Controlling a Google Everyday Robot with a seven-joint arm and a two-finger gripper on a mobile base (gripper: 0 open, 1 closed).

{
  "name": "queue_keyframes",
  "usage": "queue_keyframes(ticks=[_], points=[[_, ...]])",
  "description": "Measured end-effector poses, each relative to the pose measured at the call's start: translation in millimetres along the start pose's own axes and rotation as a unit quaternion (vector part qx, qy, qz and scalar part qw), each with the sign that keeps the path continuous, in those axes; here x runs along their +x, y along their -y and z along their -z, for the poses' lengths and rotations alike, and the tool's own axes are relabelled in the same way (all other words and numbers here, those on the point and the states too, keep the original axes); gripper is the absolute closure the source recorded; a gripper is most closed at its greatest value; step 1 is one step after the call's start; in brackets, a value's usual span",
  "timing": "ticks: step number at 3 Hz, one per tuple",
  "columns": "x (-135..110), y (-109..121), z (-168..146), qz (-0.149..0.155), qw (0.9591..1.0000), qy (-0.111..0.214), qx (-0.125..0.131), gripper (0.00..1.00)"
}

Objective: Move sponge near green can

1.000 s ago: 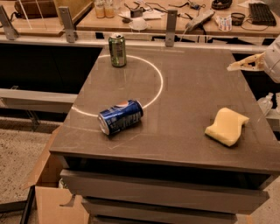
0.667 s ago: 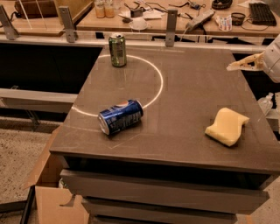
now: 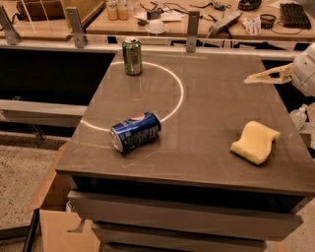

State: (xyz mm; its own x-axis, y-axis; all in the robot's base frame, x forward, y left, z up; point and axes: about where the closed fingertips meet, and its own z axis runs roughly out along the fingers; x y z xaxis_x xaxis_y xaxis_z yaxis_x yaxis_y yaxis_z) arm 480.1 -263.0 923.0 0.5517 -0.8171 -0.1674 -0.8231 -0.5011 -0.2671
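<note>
Only the claw has moved since a moment ago, a little further left: both cans and the sponge sit just where they were.

Down at the far left, below the table's corner, a cardboard box (image 3: 59, 224) stands on the speckled floor. The table (image 3: 211, 98) itself is dark brown with drawers under its front edge. Toward its back left corner the green can (image 3: 132, 56) stands upright, silver top showing, right on a thin white ring (image 3: 181, 91) marked on the tabletop. At the front of that ring a blue can (image 3: 135, 131) lies on its side, its top end facing the front left corner.

Further right, well apart from both cans, the sponge (image 3: 255, 142) rests near the table's front right edge, pale yellow and wavy, with nothing touching it.

Beyond it, at the right edge of the view, the claw (image 3: 256, 77) hangs over the table's right side, pointing left, behind the sponge and clear of it. Whether the claw is spread or pressed together, I cannot tell from here. It grips nothing.

Behind the table runs a cluttered workbench (image 3: 98, 27), with a keyboard (image 3: 295, 15) at its right end.
</note>
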Motion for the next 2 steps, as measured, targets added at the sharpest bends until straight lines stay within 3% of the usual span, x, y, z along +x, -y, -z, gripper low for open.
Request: queue_keyframes(ticks=[1, 2], points=[[2, 5, -18, 0.073, 0.9961, 0.05, -0.006, 0.0], [8, 10, -41, 0.097, 0.9916, 0.085, -0.012, 0.0]])
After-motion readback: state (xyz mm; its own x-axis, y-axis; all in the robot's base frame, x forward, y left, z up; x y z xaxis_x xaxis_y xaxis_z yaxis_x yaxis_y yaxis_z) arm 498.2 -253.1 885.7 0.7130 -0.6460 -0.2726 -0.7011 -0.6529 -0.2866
